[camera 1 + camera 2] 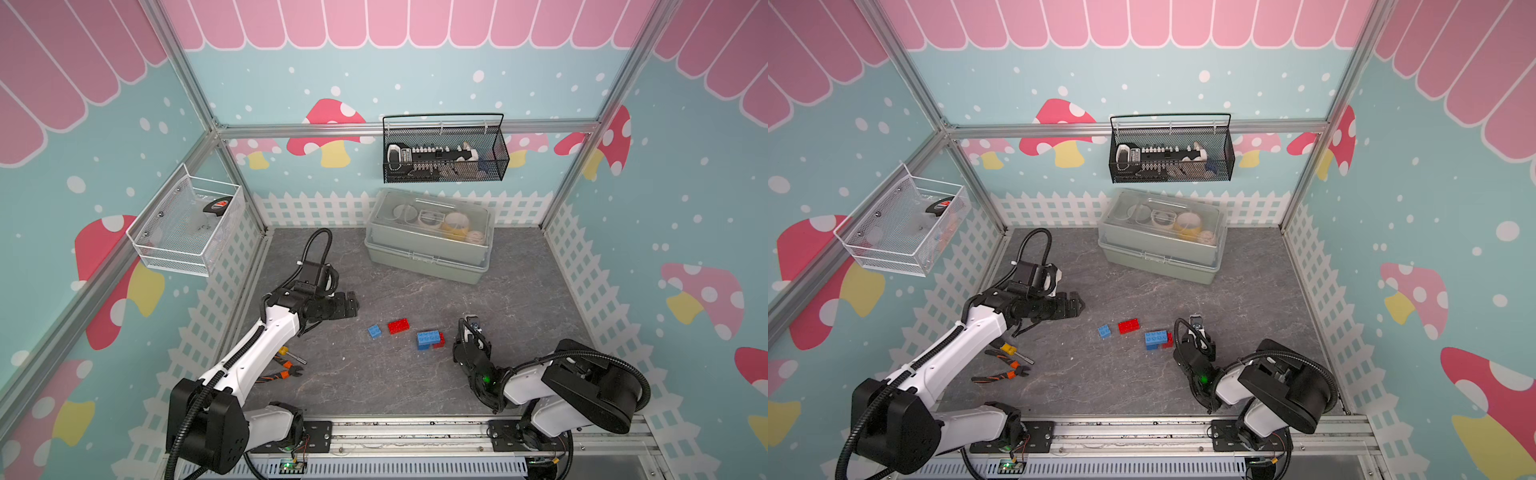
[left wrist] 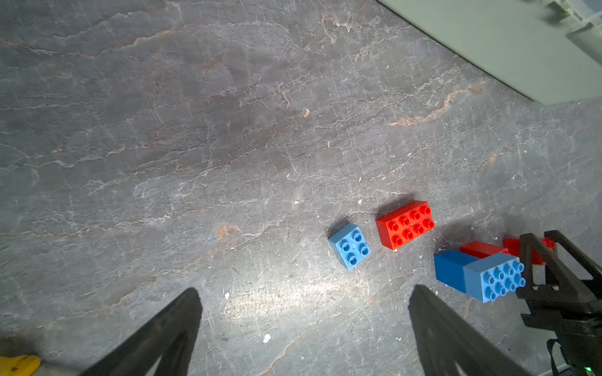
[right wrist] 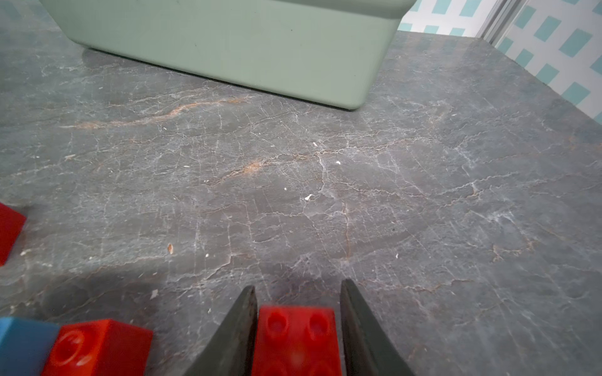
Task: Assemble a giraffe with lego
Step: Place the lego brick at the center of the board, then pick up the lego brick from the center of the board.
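Observation:
Loose lego lies mid-table: a small blue brick (image 1: 374, 331) (image 2: 350, 245) and a longer red brick (image 1: 398, 326) (image 2: 405, 224). To their right the giraffe's joined piece, blue bricks (image 1: 426, 340) (image 2: 479, 276) with a red brick (image 3: 97, 348) attached, stands upright. My right gripper (image 1: 471, 321) (image 3: 299, 286) sits just right of it. A blurred red brick (image 3: 294, 338) is between its fingers, with a thin gap on each side. My left gripper (image 1: 353, 305) (image 2: 306, 289) hovers left of the bricks, wide open and empty.
A grey-green lidded box (image 1: 428, 253) stands at the back of the table. Orange-handled pliers (image 1: 286, 372) and a yellow-handled screwdriver (image 1: 286, 352) lie by the left arm. A black wire basket (image 1: 444, 174) and a white one (image 1: 174, 249) hang on the walls.

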